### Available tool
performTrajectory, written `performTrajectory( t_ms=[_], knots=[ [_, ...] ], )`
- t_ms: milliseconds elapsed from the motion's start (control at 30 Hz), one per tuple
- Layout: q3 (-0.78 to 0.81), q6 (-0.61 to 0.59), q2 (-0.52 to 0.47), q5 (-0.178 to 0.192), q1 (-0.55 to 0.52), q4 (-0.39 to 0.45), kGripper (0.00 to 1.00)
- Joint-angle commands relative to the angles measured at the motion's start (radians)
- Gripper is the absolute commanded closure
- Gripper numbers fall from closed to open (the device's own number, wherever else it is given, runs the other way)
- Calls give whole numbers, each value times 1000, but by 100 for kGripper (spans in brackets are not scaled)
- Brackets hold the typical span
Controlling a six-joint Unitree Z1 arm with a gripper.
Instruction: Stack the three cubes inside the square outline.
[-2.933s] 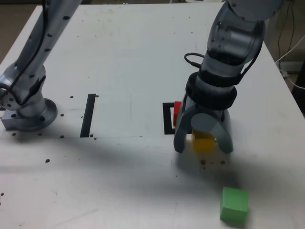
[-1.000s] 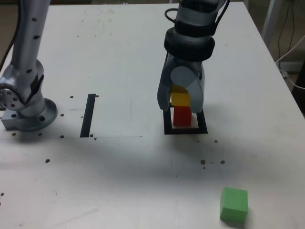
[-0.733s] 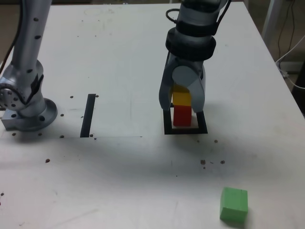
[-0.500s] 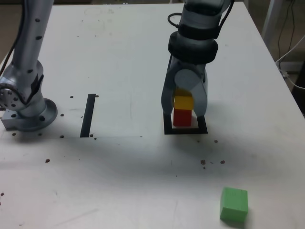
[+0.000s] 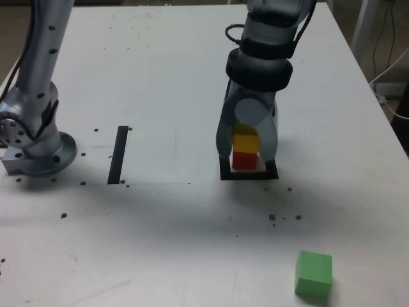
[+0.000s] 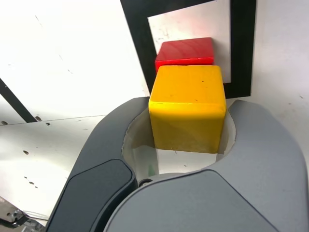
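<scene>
In the exterior view the yellow cube (image 5: 245,142) is held above the red cube (image 5: 244,160), which stands inside the square outline (image 5: 249,175). My gripper (image 5: 246,152) reaches down from above and is shut on the yellow cube, one finger on each side. The wrist view shows the yellow cube (image 6: 187,108) held between the grey fingers (image 6: 251,140), with the red cube (image 6: 185,50) just beneath it inside the square outline (image 6: 135,43). The green cube (image 5: 314,274) lies alone on the table, near the front at the exterior view's right.
A single black stripe (image 5: 118,154) is taped to the white table at the exterior view's left of the outline. The arm's base (image 5: 38,150) stands at the far left. Cables hang beyond the table's right edge (image 5: 390,70).
The gripper carried the yellow cube from the table beside the outline to above the red cube. The green cube has not moved.
</scene>
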Motion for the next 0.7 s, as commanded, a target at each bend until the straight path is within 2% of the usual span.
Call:
performTrajectory(
  t_ms=[0,133,200,267,433,500,667],
  knots=[
    [7,2,4,-3,3,-4,74],
    [13,2,4,-4,5,-6,74],
    [13,3,4,-5,5,-8,70],
    [14,6,4,-5,5,-13,56],
    [23,17,3,-10,6,-30,5],
    [28,18,2,-10,6,-35,1],
    [47,17,-9,-4,6,-51,0]
  ],
)
